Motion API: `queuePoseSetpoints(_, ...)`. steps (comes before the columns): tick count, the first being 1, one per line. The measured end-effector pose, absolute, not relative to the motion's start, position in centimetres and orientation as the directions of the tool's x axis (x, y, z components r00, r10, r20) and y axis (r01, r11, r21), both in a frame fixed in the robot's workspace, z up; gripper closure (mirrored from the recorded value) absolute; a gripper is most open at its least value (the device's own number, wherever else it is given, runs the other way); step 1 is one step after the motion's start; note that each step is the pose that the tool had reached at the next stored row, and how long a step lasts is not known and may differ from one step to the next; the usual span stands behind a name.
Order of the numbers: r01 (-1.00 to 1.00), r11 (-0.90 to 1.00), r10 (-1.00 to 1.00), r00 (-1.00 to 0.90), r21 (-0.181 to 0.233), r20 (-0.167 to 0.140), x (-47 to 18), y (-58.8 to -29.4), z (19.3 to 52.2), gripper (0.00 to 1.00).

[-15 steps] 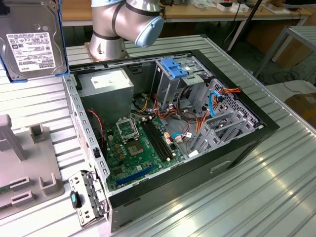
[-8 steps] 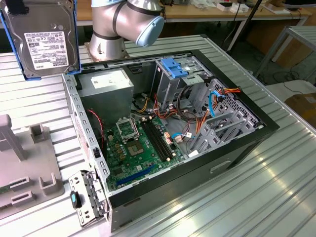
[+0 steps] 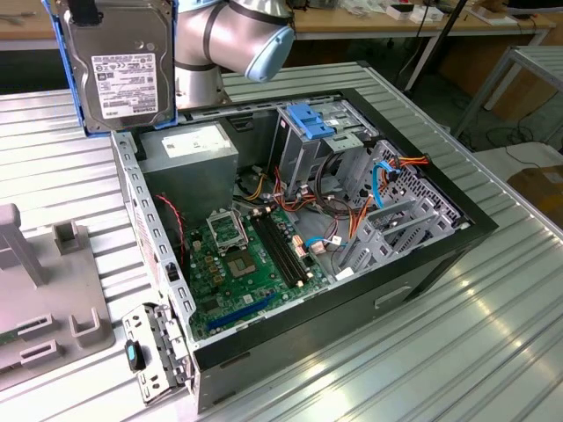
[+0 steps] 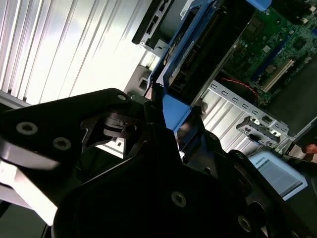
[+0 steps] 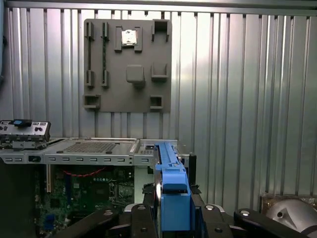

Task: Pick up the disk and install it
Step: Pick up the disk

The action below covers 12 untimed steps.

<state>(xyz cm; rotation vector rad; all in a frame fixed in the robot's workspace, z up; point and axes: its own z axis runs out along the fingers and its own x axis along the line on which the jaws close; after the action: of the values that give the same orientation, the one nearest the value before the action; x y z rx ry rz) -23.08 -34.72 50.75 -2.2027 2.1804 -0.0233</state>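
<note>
Exterior view: end effector [image 3: 84, 10] at the upper edge, high above the ribbed metal tabletop [image 3: 457, 352], next to the grey-and-blue robot arm [image 3: 233, 35].
End effector state: pressed together on the disk [image 3: 119, 66], pinching it by its flat faces; in the first wrist view, black fingers [image 5: 142, 218] on either side of the blue rail.
Disk: hanging upright directly beneath the end effector, clear of the tabletop, white label turned to the exterior camera, bright blue side rails framing the grey metal body; seen edge-on in the first wrist view [image 5: 171, 188].
Computer case [image 3: 422, 255]: open and lying on the tabletop, below the end effector and toward the exterior view's right, apart from the disk.
Drive cage [image 3: 308, 132]: blue-topped, inside the case, well apart from the end effector, no disk in it.
Power-supply box [image 3: 189, 149]: grey with a white label, the part of the case nearest under the held disk.
Motherboard [image 3: 237, 255]: green, on the case floor, lower than the end effector.
Fixture plate [image 5: 126, 64]: grey, flat on the tabletop, past the case wall from the end effector, well apart.
</note>
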Motion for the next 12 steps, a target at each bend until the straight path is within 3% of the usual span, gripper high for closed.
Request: queuePoseSetpoints(12,-0.999,-0.01,-1.0,0.011,-0.041,-0.019,-20.1,-34.7,50.7,0.64)
